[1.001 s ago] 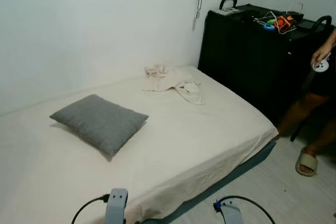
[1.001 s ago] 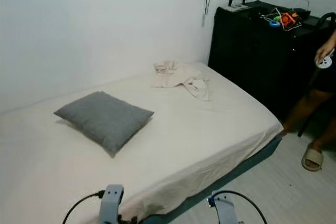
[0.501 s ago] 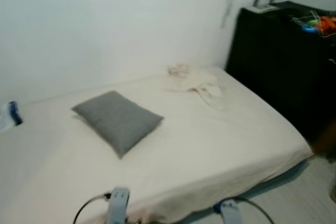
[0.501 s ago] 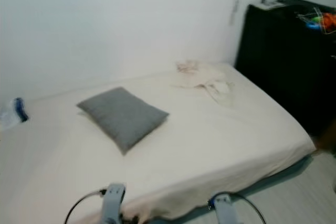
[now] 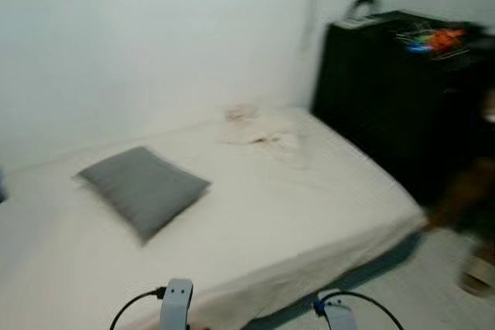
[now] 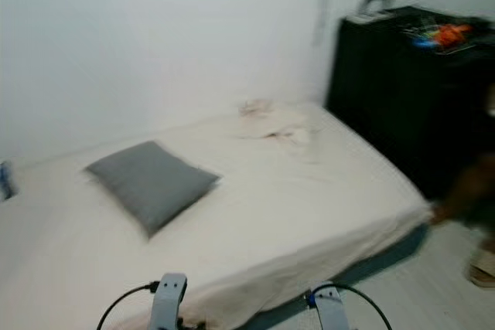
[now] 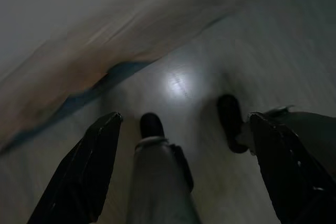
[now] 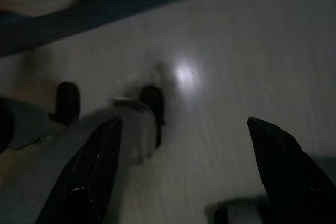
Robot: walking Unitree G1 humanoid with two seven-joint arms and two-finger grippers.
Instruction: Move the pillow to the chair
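Observation:
A grey square pillow [image 5: 143, 187] lies flat on the left part of a bed [image 5: 325, 214] covered by a cream sheet. Both arms hang low in front of the bed, their silver wrists at the bottom of the eye views: left arm [image 5: 176, 305], right arm [image 5: 337, 314]. In the left wrist view the left gripper [image 7: 185, 116] points down at the pale floor beside the bed's edge, fingers spread wide with nothing between them. The right gripper [image 8: 184, 120] hangs the same way over the floor, also open and empty. The views are blurred.
A crumpled cream cloth [image 5: 259, 133] lies at the bed's far end. A tall black dresser [image 5: 387, 90] with colourful clutter on top stands at the right. A person's leg [image 5: 464, 191] and slipper [image 5: 479, 272] are on the floor beside it. A white wall backs the bed.
The whole picture swung right half a second ago and has swung back left, so the camera turned. The pillow and cloth lie where they were. The person's leg is in view again.

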